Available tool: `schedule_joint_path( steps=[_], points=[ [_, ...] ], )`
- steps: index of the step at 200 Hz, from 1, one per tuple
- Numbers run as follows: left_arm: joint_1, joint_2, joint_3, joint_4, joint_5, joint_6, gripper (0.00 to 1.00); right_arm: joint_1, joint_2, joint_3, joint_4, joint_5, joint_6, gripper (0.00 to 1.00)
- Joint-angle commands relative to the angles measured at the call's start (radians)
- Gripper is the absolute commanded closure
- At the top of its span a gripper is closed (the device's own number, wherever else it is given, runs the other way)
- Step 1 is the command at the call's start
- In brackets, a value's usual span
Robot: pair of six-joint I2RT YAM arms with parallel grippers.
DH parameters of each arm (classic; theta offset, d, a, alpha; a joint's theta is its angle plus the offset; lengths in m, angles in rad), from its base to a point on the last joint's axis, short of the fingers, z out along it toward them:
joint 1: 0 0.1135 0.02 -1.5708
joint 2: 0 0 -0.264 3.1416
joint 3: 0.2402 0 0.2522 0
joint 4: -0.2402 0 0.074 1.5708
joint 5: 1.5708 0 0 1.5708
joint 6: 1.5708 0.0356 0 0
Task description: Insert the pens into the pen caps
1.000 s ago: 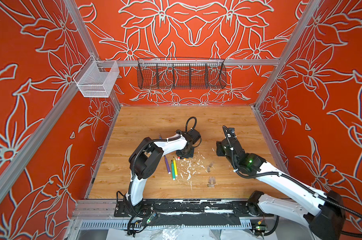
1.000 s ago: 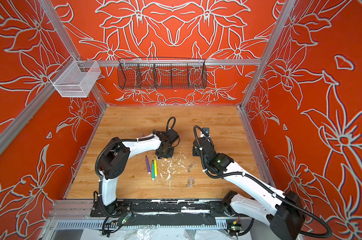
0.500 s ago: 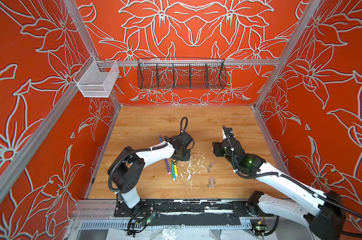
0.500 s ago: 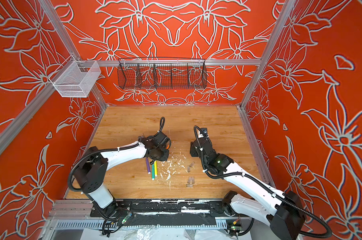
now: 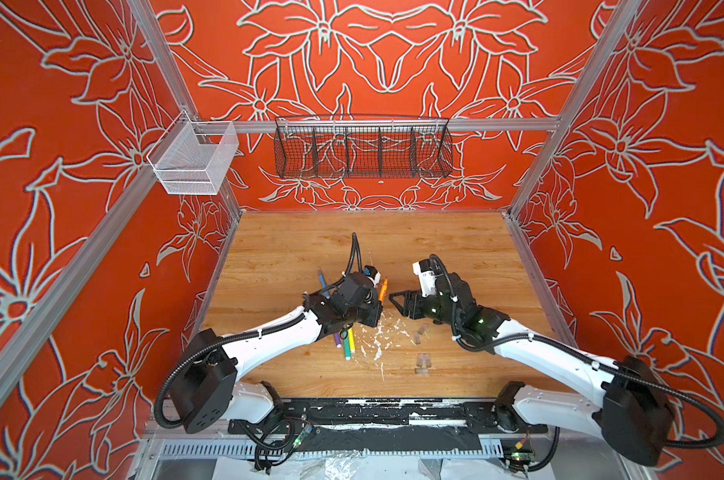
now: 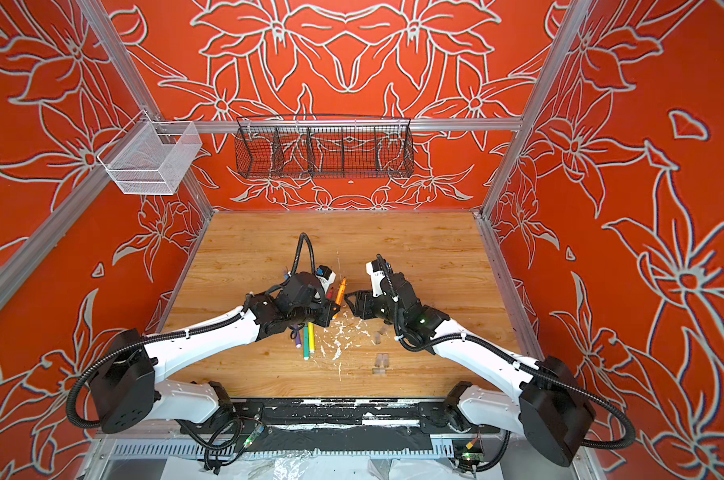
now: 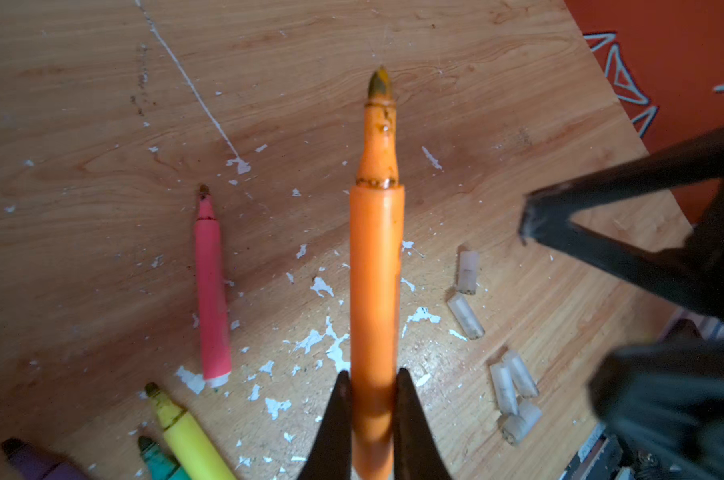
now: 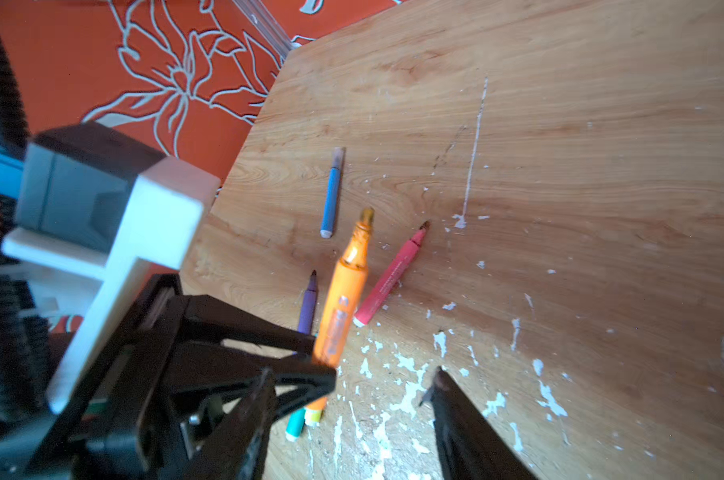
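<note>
On the wooden table (image 5: 294,249), in both top views, the left gripper (image 5: 378,308) pinches the orange pen (image 5: 383,289) by its rear end, tip toward the back wall. The right gripper (image 5: 395,301) hangs just beside it, spread and empty. Loose pen caps (image 5: 422,330) lie on the table near the right arm.

In the left wrist view, five caps show: stubby, cloudy clear tubes, two lying apart and three bunched together. The orange barrel is smooth matte plastic, stepping down to a stained neck and a dark pointed tip. The pink pen (image 7: 211,291), yellow pen (image 7: 186,432), green pen (image 7: 156,459) and purple pen (image 7: 32,461) lie bare-tipped among white flecks (image 7: 323,286).

In the right wrist view, the blue pen (image 8: 332,195) alone seems to wear a clear cap. I judge one pen done and five left, with no cap picked up yet.
</note>
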Motion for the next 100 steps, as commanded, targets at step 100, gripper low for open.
schedule_joint_path(
  steps=[100],
  points=[
    [-0.077,-0.081,-0.037,0.112,0.03,0.096,1.0,-0.009,0.03,-0.018,0.087,-0.072,0.105,0.69]
  ],
)
